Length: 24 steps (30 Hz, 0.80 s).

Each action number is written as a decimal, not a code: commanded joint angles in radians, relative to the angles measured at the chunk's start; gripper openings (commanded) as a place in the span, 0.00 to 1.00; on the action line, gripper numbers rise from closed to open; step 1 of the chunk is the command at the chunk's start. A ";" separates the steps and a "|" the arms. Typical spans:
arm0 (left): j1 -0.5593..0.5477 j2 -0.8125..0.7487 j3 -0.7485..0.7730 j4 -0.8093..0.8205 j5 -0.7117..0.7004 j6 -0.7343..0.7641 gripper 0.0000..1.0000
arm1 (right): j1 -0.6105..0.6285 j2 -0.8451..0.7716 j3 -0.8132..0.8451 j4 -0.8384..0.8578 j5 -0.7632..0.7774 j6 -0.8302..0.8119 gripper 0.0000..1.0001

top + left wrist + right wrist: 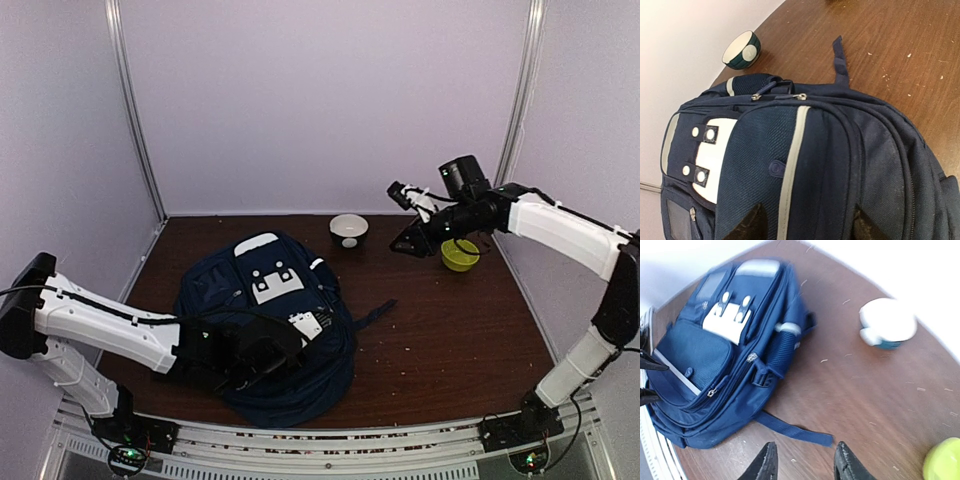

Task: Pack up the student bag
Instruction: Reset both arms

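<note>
Dark wooden tabletop (450,330), pale walls (330,100): left gripper (807,227) open, fingertips spread over the student bag (310,385), nothing between them; right gripper (807,465) also open, raised over bare wood near a lime-green bowl (460,257), contents not discernible. Bag lies flat, front up, left of centre, long axis near-to-far, white-patch top end toward the back wall, one strap (375,312) trailing right. Right of that top end stands a white-and-green bowl (348,230), interior plain white.
</note>
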 commanded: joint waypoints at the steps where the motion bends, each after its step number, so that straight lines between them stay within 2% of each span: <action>1: 0.063 -0.117 0.057 -0.048 -0.072 0.004 0.63 | -0.073 -0.184 -0.085 0.122 0.037 0.042 0.42; 4: 0.154 -0.227 0.068 -0.107 -0.064 -0.010 0.73 | -0.142 -0.291 -0.106 0.150 0.076 0.063 0.52; 5: 0.194 -0.266 0.076 -0.131 -0.050 -0.011 0.75 | -0.161 -0.315 -0.106 0.146 0.087 0.070 0.58; 6: 0.243 -0.310 0.085 -0.156 -0.036 -0.009 0.78 | -0.181 -0.344 -0.113 0.144 0.104 0.092 0.66; 8: 0.358 -0.369 0.108 -0.179 -0.015 0.002 0.83 | -0.226 -0.403 -0.151 0.184 0.131 0.148 0.98; 12: 0.511 -0.427 0.151 -0.149 0.002 0.097 0.92 | -0.273 -0.472 -0.203 0.239 0.215 0.272 1.00; 14: 0.544 -0.421 0.165 -0.130 0.029 0.161 0.94 | -0.276 -0.494 -0.212 0.232 0.294 0.291 1.00; 16: 0.552 -0.407 0.171 -0.126 0.073 0.206 0.94 | -0.277 -0.522 -0.230 0.217 0.308 0.258 1.00; 19: 0.566 -0.392 0.154 -0.128 0.040 0.159 0.98 | -0.277 -0.577 -0.273 0.234 0.348 0.243 1.00; 24: 0.631 -0.398 0.133 -0.243 -0.006 -0.041 0.98 | -0.284 -0.624 -0.328 0.279 0.439 0.286 1.00</action>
